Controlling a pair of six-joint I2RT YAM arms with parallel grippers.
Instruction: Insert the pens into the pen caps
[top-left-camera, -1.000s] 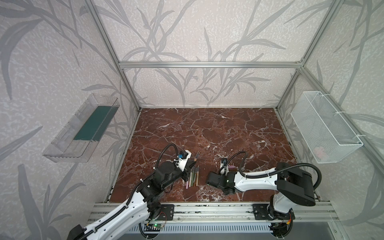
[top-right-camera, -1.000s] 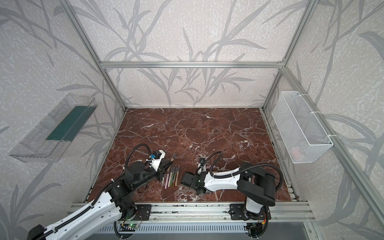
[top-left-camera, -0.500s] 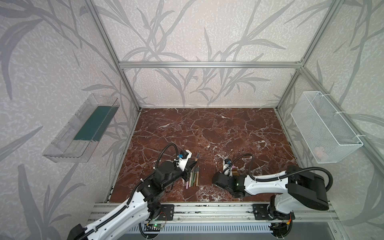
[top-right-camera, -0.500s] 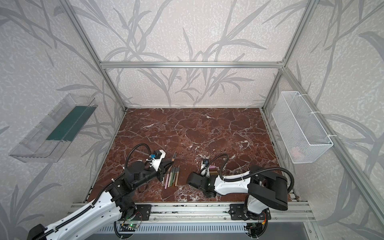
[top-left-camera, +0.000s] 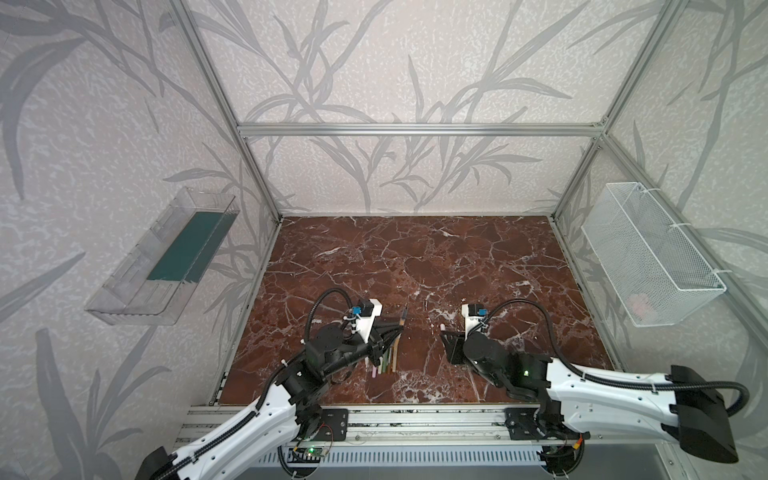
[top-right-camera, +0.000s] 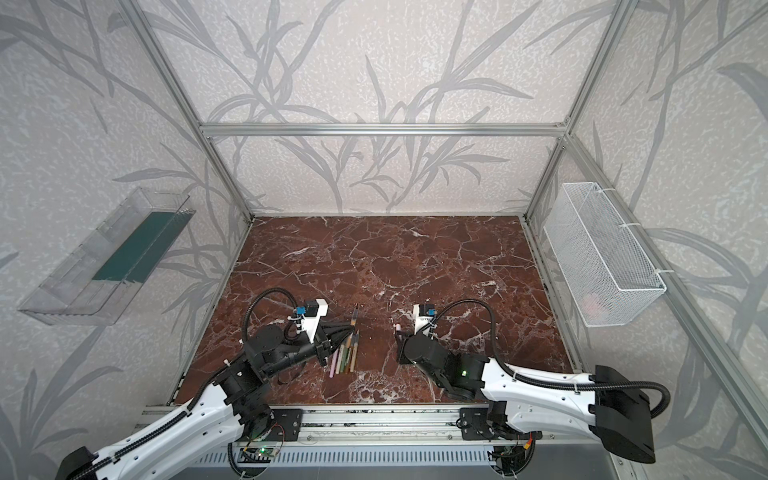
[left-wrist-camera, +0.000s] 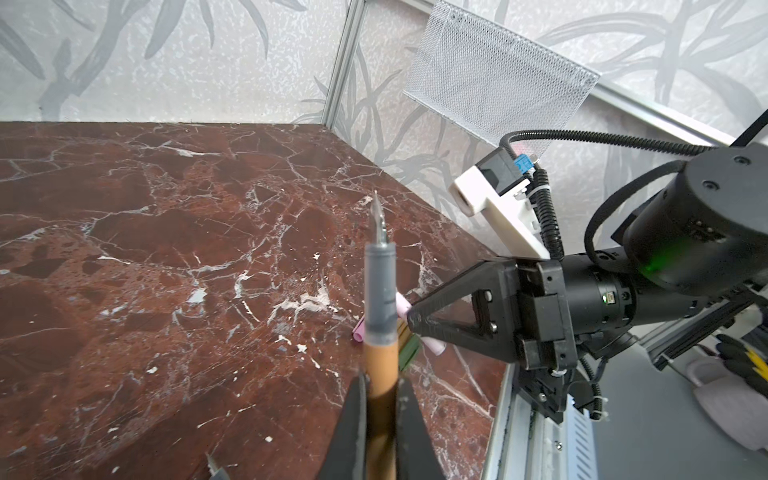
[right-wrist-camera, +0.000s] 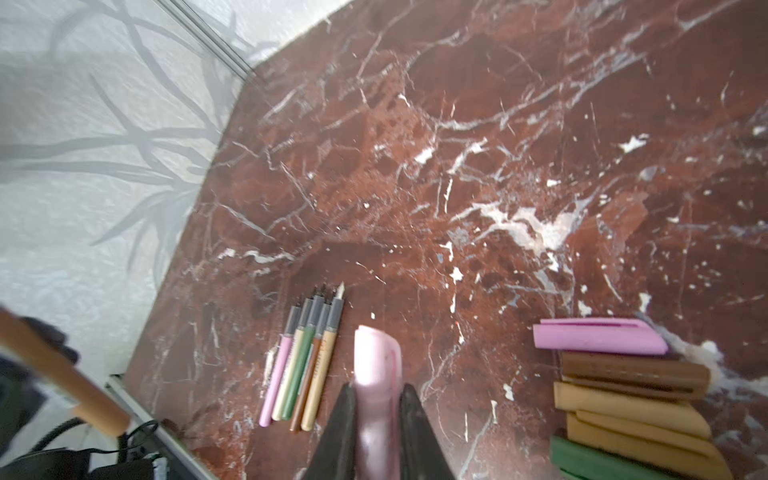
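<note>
Gold-tan pen (left-wrist-camera: 380, 332) clamped in left jaws, nib outward, seemingly pink pen cap (right-wrist-camera: 377, 374) clamped in right jaws

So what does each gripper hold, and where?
Left gripper: tan pen, by its barrel, tip free. Right gripper: pink cap, by one end.

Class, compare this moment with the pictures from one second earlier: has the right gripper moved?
Yes. In both top views the right gripper, shut on a pink cap, has shifted to the right, widening its gap from the row of pens.
</note>
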